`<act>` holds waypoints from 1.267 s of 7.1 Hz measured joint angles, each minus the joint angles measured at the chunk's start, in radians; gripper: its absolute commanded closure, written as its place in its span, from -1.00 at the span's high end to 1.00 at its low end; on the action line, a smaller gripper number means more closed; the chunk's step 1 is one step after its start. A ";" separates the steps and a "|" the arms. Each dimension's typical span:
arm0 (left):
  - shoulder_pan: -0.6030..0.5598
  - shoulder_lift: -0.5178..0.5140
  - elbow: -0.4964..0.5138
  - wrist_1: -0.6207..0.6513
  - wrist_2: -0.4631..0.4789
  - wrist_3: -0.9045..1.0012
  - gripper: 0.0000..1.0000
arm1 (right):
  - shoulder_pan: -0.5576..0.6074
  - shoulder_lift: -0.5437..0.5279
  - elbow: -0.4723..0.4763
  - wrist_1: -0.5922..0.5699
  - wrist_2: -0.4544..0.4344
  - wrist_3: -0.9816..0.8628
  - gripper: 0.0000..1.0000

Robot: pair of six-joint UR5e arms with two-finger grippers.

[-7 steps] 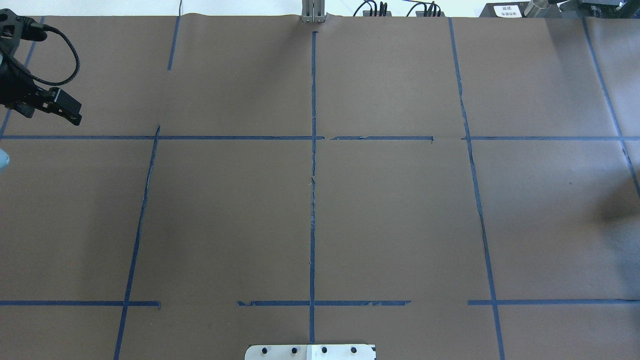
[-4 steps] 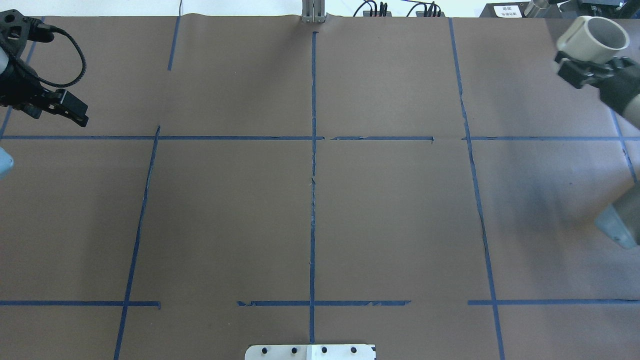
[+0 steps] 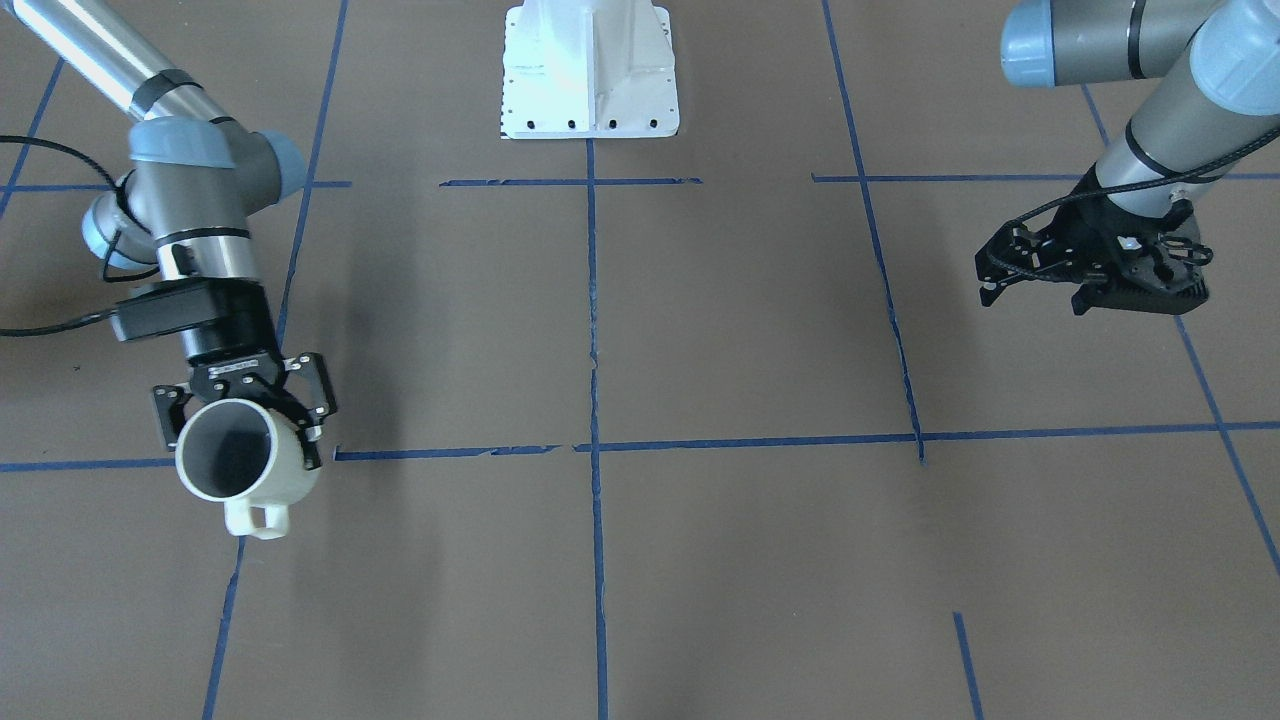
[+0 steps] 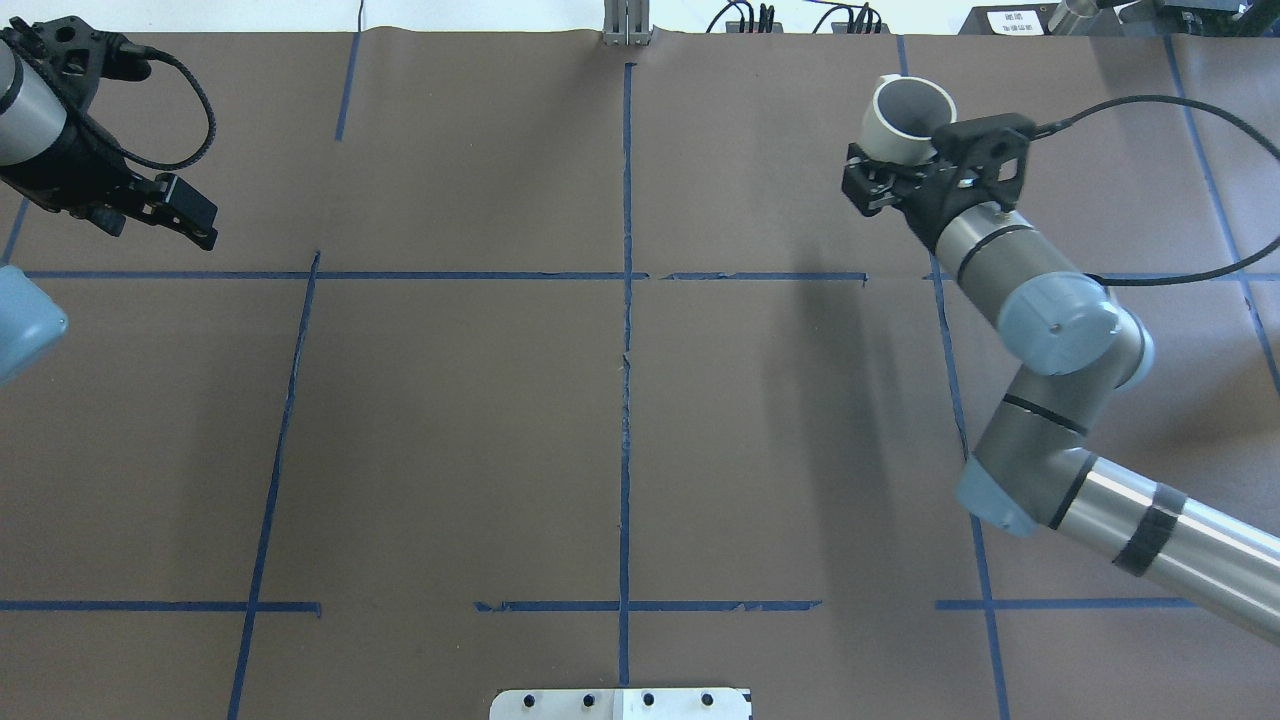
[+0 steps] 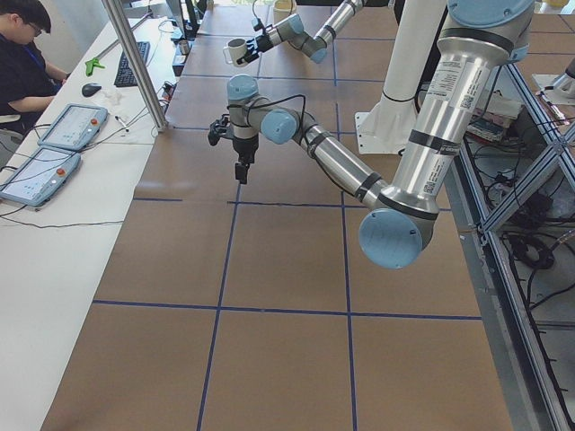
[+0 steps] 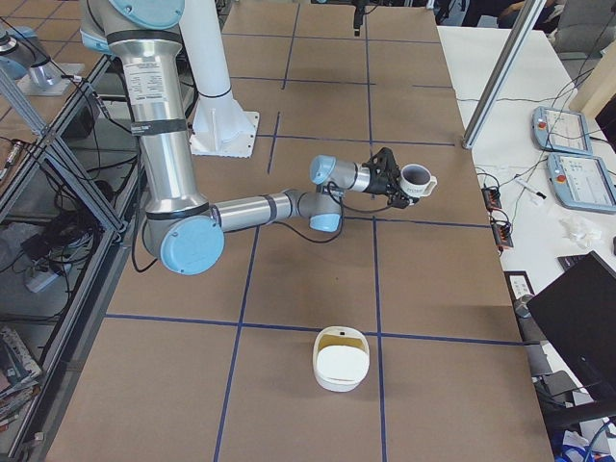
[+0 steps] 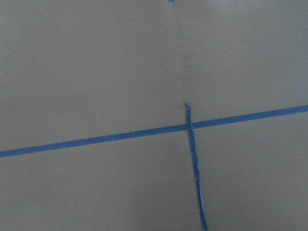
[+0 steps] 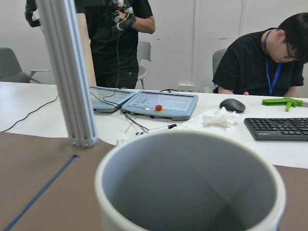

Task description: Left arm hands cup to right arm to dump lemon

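My right gripper (image 4: 900,165) is shut on the white cup (image 4: 908,118), gripping its body from both sides above the far right part of the table. In the front view the cup (image 3: 238,462) hangs in the right gripper (image 3: 243,425) with its mouth tilted up and its cream handle away from the robot. Its grey inside (image 8: 192,192) looks empty in the wrist view. The lemon shows in no view. My left gripper (image 4: 165,222) is at the far left, open and empty, and also shows in the front view (image 3: 1085,295).
A white bowl-like container (image 6: 342,358) sits on the table near its right end. The robot base (image 3: 590,70) stands at the near middle. An aluminium post (image 8: 67,72) and the operators' desk with tablets (image 8: 159,103) lie beyond the far edge.
The right arm has swung in from the right edge, carrying the cup leftward over the far right of the table. The left gripper has shifted slightly right.
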 measured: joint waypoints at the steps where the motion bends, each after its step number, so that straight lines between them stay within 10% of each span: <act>1: 0.005 -0.015 0.004 0.000 -0.007 -0.023 1.00 | -0.045 0.068 -0.001 -0.083 -0.009 -0.069 -0.96; 9: 0.114 -0.300 0.021 0.060 -0.144 -0.556 1.00 | -0.262 0.301 0.013 -0.203 -0.069 -0.309 -0.96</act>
